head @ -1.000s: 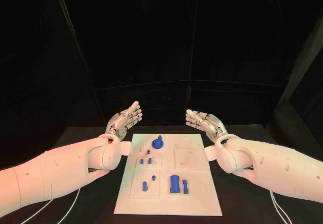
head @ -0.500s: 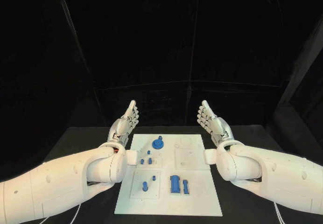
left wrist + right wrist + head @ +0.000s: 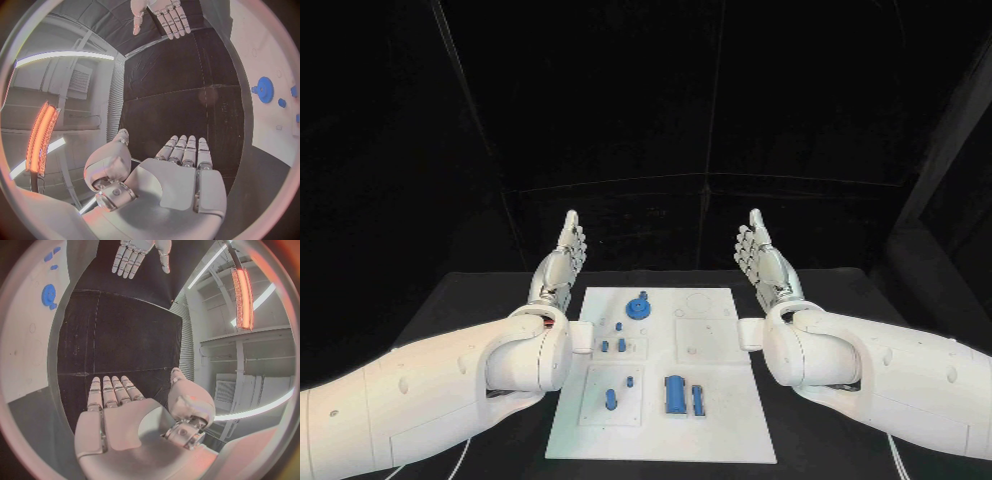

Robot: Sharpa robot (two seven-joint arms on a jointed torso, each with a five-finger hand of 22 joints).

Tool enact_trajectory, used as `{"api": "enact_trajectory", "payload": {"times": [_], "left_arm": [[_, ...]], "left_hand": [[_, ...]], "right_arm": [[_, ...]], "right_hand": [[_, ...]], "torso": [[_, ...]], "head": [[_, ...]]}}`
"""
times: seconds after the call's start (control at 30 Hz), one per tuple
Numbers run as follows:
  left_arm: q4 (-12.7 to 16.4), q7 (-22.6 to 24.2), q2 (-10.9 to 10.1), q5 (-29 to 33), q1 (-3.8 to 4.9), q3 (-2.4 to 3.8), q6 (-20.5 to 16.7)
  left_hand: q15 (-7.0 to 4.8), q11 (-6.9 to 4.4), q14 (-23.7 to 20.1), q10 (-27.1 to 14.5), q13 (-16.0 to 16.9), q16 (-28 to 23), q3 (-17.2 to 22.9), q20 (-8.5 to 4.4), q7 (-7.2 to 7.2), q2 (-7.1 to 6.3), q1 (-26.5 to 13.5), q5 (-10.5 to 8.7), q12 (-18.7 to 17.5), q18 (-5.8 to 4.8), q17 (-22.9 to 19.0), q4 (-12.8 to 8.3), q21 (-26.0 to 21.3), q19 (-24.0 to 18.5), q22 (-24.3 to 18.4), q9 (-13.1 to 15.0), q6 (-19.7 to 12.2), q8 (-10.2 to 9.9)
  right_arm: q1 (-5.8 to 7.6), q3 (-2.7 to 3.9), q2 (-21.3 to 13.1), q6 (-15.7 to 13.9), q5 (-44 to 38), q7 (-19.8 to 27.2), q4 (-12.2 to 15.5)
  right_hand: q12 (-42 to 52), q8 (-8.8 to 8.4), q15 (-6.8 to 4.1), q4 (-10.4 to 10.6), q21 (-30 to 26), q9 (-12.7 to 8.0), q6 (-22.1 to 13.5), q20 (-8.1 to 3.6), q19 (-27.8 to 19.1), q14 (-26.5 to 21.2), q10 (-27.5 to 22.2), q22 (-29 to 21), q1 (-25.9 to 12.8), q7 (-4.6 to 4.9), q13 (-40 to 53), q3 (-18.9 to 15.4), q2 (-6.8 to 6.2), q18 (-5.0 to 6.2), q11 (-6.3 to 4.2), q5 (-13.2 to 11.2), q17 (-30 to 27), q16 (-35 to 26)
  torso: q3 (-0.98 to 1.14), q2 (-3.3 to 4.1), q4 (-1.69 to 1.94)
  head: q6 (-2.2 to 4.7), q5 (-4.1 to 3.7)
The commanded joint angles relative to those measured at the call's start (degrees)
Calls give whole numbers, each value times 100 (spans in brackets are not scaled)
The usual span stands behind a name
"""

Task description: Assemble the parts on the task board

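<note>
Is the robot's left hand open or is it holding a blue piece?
Open. The left robot hand is held up past the board with straight fingers and a bare palm. The blue parts lie on the board.

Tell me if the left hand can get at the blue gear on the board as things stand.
Probably yes. The left hand is open and holds nothing, raised beside the board's far left corner. The gear lies uncovered near that end, with nothing between them.

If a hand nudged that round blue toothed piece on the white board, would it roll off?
Probably not: the blue gear appears to lie flat on the task board, so it would likely slide. It looks small and rigid, probably light. Stood on edge, it could roll.
</note>
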Motion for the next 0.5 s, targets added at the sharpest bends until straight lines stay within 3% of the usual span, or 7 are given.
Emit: {"api": "enact_trajectory", "payload": {"times": [0.03,0.1,0.3,0.33,0.37,0.4,0.5], "left_arm": [[11,28,-3,-104,8,9,-66],[11,28,-3,-104,8,9,-66],[11,28,-3,-104,8,9,-66],[11,28,-3,-104,8,9,-66],[11,28,-3,-104,8,9,-66],[11,28,-3,-104,8,9,-66],[11,28,-3,-104,8,9,-66]], "left_hand": [[-5,-2,-273,-292,-8,-39,-46,-32,-3,-1,-389,-22,-40,-120,-10,2,-23,-205,-30,-10,-276,-23],[-5,-2,-300,-328,-8,-39,-46,-32,-3,-1,-446,-22,-40,-120,-10,2,-23,-637,-30,-10,-316,-23],[-5,-2,-415,-435,-8,-39,-46,-32,-3,-1,-596,-22,-40,-120,-10,2,-23,-637,-30,-10,-430,-23],[-5,-2,-831,-884,-8,-39,-46,-32,-3,-1,-704,-22,-40,-120,-10,2,-23,-637,-30,-10,-852,-23],[-5,-2,-831,-884,-8,-39,-46,-32,-3,-1,-1187,-22,-40,-120,-10,2,-23,-637,-30,-10,-852,-23],[-5,-2,-831,-884,-8,-39,-46,-32,-3,-1,-1187,-22,-40,-120,-10,2,-23,-637,-30,-10,-852,-23],[-5,-2,-831,-884,-8,-39,-46,-32,-3,-1,-1187,-22,-40,-120,-10,2,-23,-637,-30,-10,-852,-23]], "right_arm": [[9,6,-1,-66,19,94,15],[9,6,-1,-66,19,94,15],[9,6,-1,-66,19,94,15],[9,6,-1,-66,19,94,15],[9,6,-1,-66,19,94,15],[9,6,-1,-66,19,94,15],[9,6,-1,-66,19,94,15]], "right_hand": [[-21,-22,0,12,-38,-6,-287,-9,-297,-333,-317,-14,-447,-6,-8,54,-2,-81,1,-36,-7,-27],[-21,-22,0,12,-38,-6,-325,-9,-333,-384,-354,-14,-517,-6,-8,54,-2,-81,1,-36,-7,-27],[-21,-22,0,12,-38,-6,-446,-9,-455,-521,-490,-14,-704,-6,-8,54,-2,-81,1,-36,-7,-27],[-21,-22,0,12,-38,-6,-455,-9,-473,-532,-498,-14,-730,-6,-8,54,-2,-81,1,-36,-7,-27],[-21,-22,0,12,-38,-6,-876,-9,-897,-580,-550,-14,-787,-6,-8,54,-2,-81,1,-36,-7,-27],[-21,-22,0,12,-38,-6,-876,-9,-897,-1019,-968,-14,-888,-6,-8,54,-2,-81,1,-36,-7,-27],[-21,-22,0,12,-38,-6,-876,-9,-897,-1019,-968,-14,-1382,-6,-8,54,-2,-81,1,-36,-7,-27]], "torso": [[0,0,-1],[0,0,-1],[0,0,-1],[0,0,-1],[0,0,-1],[0,0,-1],[0,0,-1]], "head": [[-1,-1],[-1,-1],[-1,-1],[-1,-1],[-1,-1],[-1,-1],[-1,-1]]}}
